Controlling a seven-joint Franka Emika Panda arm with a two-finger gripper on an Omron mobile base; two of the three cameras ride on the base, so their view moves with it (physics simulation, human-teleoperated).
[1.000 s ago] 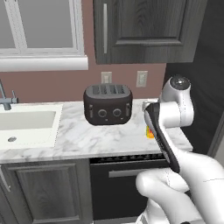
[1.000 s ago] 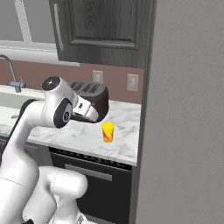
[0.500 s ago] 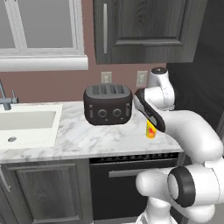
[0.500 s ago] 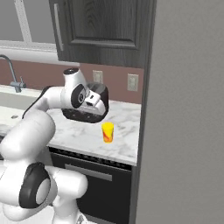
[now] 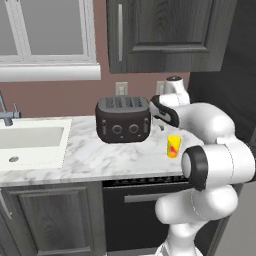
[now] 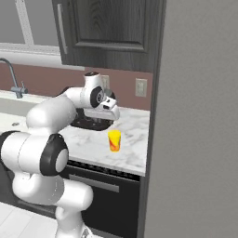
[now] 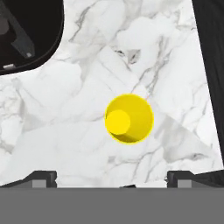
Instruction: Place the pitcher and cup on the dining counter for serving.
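The cup (image 5: 173,146) is small and yellow-orange with a reddish mark. It stands upright on the marble worktop (image 5: 85,160), right of the toaster. In the right base view the cup (image 6: 114,140) sits near the worktop's front. My gripper (image 6: 111,115) hangs above and slightly behind it, pointing down, open and holding nothing. From the left base view my gripper (image 5: 161,120) shows just right of the toaster. The hand view looks straight down into the cup (image 7: 129,119), which lies ahead of my gripper (image 7: 113,179). The pitcher and the dining counter are out of view.
A dark toaster (image 5: 123,119) stands left of the cup, close to the hand. A sink (image 5: 30,145) with a faucet (image 6: 14,79) is further left. A tall grey panel (image 6: 195,116) walls off the worktop's right end. Dark upper cabinets (image 5: 165,35) hang overhead.
The arm has shifted a little over the worktop, turning the hand down above the cup. The cup and toaster have not moved. The jaws stayed open.
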